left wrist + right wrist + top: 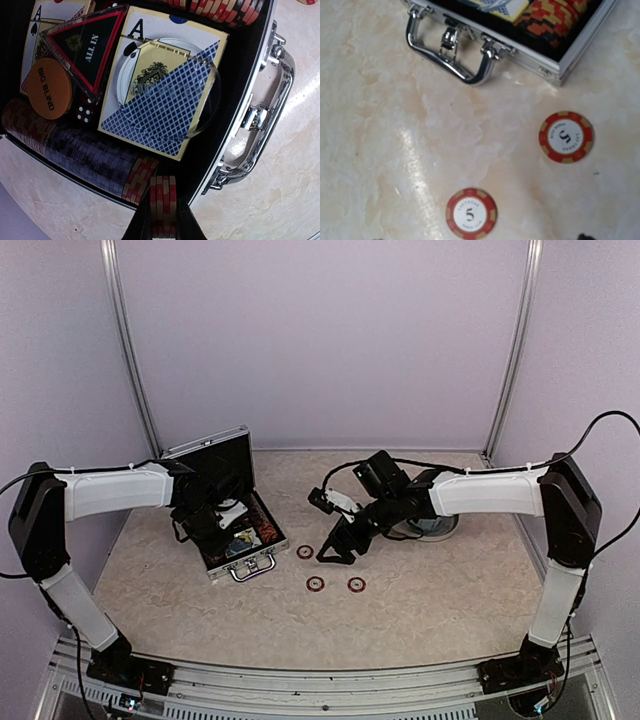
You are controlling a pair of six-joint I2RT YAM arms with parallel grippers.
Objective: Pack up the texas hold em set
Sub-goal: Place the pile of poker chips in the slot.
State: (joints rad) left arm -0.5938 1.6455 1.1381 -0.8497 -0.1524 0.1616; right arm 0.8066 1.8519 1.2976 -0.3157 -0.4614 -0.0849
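Observation:
The silver briefcase (240, 558) lies open on the left of the table, lid (213, 462) up. Inside are a blue and a red card box (165, 107), a black triangular marker (90, 45), an orange disc (48, 87), a clear disc (200, 107), red dice (85, 114) and rows of chips (85, 150). My left gripper (163, 212) is over the case's near corner, shut on a small stack of red-and-white chips (163, 192) held on edge. Three loose chips (305, 552) (315, 584) (356, 584) lie on the table. My right gripper (338, 548) hangs open above them; two chips (471, 214) (566, 136) show below it.
A grey-blue cup on a saucer (437, 526) stands behind the right arm. The case's chrome handle (451, 55) faces the loose chips. Pale walls and metal posts close in the back and sides.

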